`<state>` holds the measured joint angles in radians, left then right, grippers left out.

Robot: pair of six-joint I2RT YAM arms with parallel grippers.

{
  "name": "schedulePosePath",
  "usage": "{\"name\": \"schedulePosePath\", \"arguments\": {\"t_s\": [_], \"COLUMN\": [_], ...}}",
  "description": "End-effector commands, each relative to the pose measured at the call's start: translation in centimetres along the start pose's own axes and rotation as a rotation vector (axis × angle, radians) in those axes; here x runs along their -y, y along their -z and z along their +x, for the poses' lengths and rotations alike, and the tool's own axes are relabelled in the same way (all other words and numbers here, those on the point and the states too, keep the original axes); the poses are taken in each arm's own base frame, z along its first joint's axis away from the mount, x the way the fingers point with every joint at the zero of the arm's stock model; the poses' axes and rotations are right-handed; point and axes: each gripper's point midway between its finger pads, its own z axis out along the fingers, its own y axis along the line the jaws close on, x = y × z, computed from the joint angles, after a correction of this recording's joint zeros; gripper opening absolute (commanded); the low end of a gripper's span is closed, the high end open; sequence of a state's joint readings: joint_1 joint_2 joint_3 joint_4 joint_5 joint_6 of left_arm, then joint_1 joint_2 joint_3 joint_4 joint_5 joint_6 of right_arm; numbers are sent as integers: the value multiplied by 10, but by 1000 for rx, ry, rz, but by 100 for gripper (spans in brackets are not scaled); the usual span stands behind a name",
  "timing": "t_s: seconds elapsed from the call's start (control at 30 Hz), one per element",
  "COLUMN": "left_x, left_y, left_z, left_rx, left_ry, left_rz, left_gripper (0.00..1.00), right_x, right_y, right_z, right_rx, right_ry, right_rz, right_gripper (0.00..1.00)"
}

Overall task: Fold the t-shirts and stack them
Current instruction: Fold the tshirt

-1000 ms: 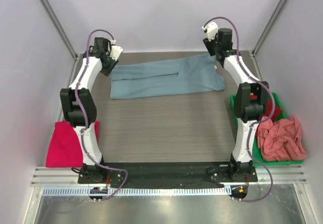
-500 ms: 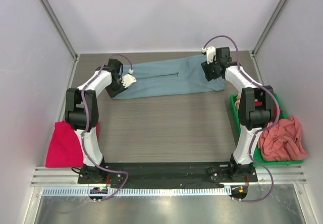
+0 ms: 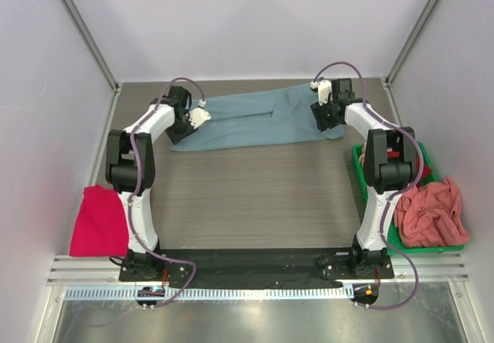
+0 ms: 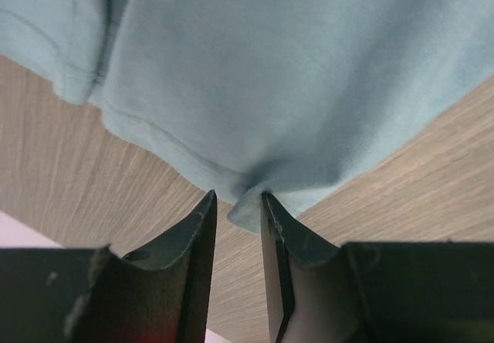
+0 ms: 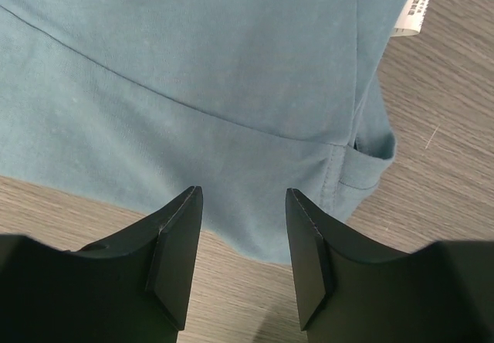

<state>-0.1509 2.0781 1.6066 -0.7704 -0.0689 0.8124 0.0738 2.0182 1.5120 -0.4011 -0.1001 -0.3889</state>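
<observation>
Both arms have come down since a second ago and now sit low at the two ends of the grey-blue t-shirt (image 3: 255, 119), which has stayed in place. It lies as a long, flattened band across the far part of the wood-grain table (image 3: 255, 196).

The left gripper (image 3: 199, 117) meets its left end and the right gripper (image 3: 324, 111) its right end. Well behind the left jaws, a folded magenta t-shirt (image 3: 96, 219) lies at the table's near left. Well behind the right jaws, a crumpled salmon t-shirt (image 3: 432, 212) spills over the green bin (image 3: 359, 165).

Only the wrist views show the grips. The left gripper (image 4: 238, 198) has its jaws nearly together, with a puckered bit of hem between them, not yet pinched. The right gripper (image 5: 243, 192) has its jaws spread, with the cloth edge between their tips and unclamped. A white care label (image 5: 413, 7) shows beyond them to the right.
</observation>
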Motion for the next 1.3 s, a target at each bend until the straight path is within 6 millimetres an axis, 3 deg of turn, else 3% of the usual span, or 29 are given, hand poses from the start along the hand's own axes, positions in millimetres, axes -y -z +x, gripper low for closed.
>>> {"name": "schedulePosePath", "arguments": {"t_s": [0.0,0.1,0.13,0.27,0.33,0.37,0.5,0.7,1.03,1.27], "left_x": [-19,-32,-37,-23,-9,7,30,30,22,41], "left_y": [24,55,77,95,87,76,51,25,4,-6], "left_z": [-12,-23,-29,-36,-31,-25,-11,-12,-12,9], "left_rx": [53,117,161,237,217,193,130,88,35,-31], "left_ry": [16,5,4,-20,-53,-74,-134,-187,-206,-226], "left_rz": [-127,-245,-290,-267,-203,-123,-26,22,27,94], "left_gripper": [31,36,38,33,24,22,20,26,29,24], "right_x": [5,5,6,7,9,8,8,11,5,6], "right_y": [6,10,12,18,17,15,14,17,16,15], "right_z": [-21,-22,-23,-24,-21,-19,-20,-28,-16,-16], "right_rx": [58,60,63,70,61,56,53,65,42,44], "right_ry": [4,0,-5,-3,-3,-2,-3,6,1,4], "right_rz": [6,5,8,12,17,16,11,18,1,1], "right_gripper": [53,53,53,53,53,53,53,53,53,53]}}
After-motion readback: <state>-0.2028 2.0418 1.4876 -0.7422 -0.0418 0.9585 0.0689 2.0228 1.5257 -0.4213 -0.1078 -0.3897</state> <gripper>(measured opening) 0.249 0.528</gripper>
